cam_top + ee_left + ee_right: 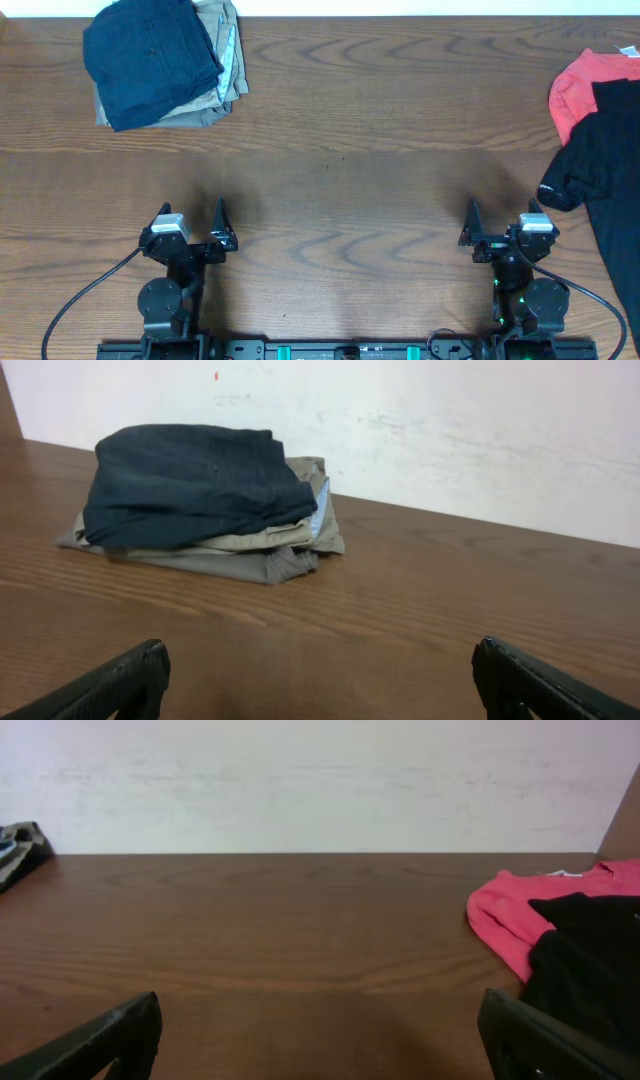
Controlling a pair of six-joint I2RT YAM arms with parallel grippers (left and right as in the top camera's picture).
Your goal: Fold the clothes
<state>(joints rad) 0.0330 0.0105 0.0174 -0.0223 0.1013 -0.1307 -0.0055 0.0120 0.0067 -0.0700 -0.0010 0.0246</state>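
Though it lies far from both arms, the pair of dark navy blue denim-like shorts [150, 60] is plain to see at the far left corner of the brown wood-grain table [340, 120]. It is gathered into a compact, roughly square bundle with rounded, slightly puffed edges. In the left wrist view its cloth [190, 480] looks matte and heavy, with a soft crease across the top.

The shorts rest on a flattened khaki-tan garment [250, 555], which sticks out beneath them on the right and near sides. A pale blue edge [320, 510] shows along its right side.

On the white wall behind the pile sits a small red mark [216, 376]. It may be writing or a sticker, but it is too small to read.

The left gripper [192, 207] sits at the near edge, well apart from the pile, its black fingers [120, 685] spread wide with nothing between them. The right gripper [503, 208] is likewise spread fully and empty.

At the far right lie a crumpled red garment [585, 85] and, overlapping it, a loose black garment [610, 170].
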